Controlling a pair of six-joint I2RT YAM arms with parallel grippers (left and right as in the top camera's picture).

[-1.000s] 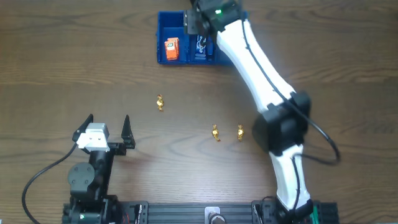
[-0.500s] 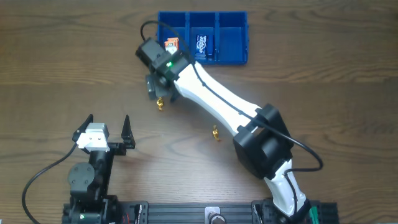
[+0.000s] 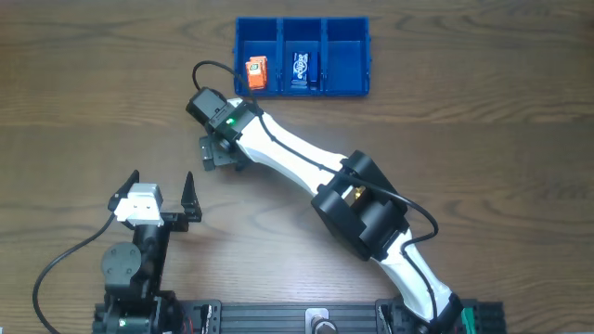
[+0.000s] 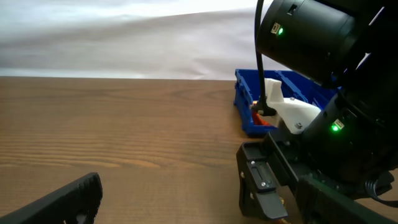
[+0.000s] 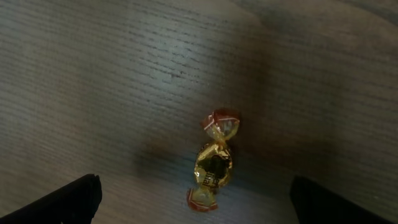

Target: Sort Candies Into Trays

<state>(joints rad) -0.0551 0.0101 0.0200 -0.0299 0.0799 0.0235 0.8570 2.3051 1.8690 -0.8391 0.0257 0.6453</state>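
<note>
**Right jaws spread around a gold candy, left jaws open by the base**

Your right jaws are standing wide open. In the right wrist view, the two dark fingertips (image 5: 65, 202) are sitting far apart. A gold-wrapped candy (image 5: 214, 163) is lying on the wood between them and touching neither. Its wrapper is twisted at both ends, and the candy is resting flat on the desk (image 3: 483, 139). Nothing is being held in these jaws.

From above, your right arm (image 3: 288, 156) is stretching from its base at the right across the middle. Its wrist is ending over the left-centre of the desk, below the tray's left end. The left wrist view is catching that same black wrist close by, with green lights glowing on it.

Your left jaws are released too. Their two black fingers (image 3: 190, 188) are pointing up the top view with an empty gap between them, and they are sitting close to the left arm's base, apart from the right wrist.

The blue three-compartment tray (image 3: 302, 91) is sitting at the far edge of the desk, well apart from the gold candy. An orange-wrapped candy (image 3: 256, 72) is lying in its left compartment. A dark blue-wrapped candy (image 3: 302, 67) is lying in the middle one.
</note>
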